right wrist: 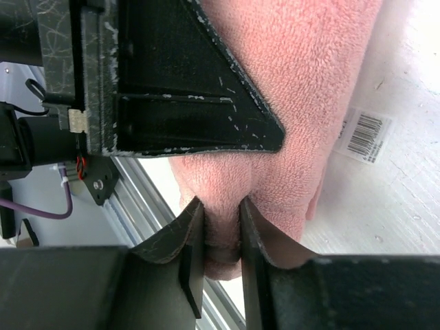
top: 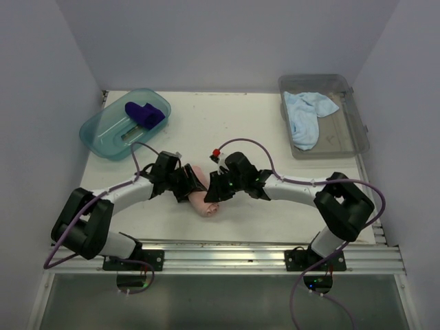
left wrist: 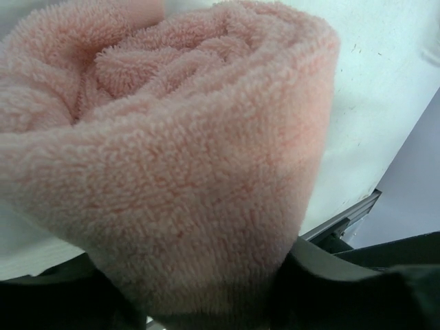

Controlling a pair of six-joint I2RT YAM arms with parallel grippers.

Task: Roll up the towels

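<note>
the pink towel (top: 206, 205) sits between the two grippers, near the middle of the table (top: 275, 144) and a little towards its near edge. the right gripper (right wrist: 221, 237) has its fingers (right wrist: 189, 240) almost together, clamped on a small fold at one end of this towel. the rest of the cloth runs away from the pinch across the table. just above the pinch in the right wrist view, a black triangular finger of the other arm lies against the towel. the left gripper (top: 191, 187) comes in from the left. in its own wrist view its dark fingers (left wrist: 330, 282) stand on either side of the towel, and the cloth fills the gap and looks squeezed between them. from this side the towel shows as a thick, loose roll, with its layers curling in at the open end. a small barcode label (right wrist: 363, 134) lies on the table just beside the towel.

further out, the purple towel (top: 144, 113) lies bunched in the teal tub (top: 93, 134) at the far left. the blue towel (top: 306, 113) lies crumpled in the grey bin (top: 361, 130) at the far right. both are well apart from the grippers.
</note>
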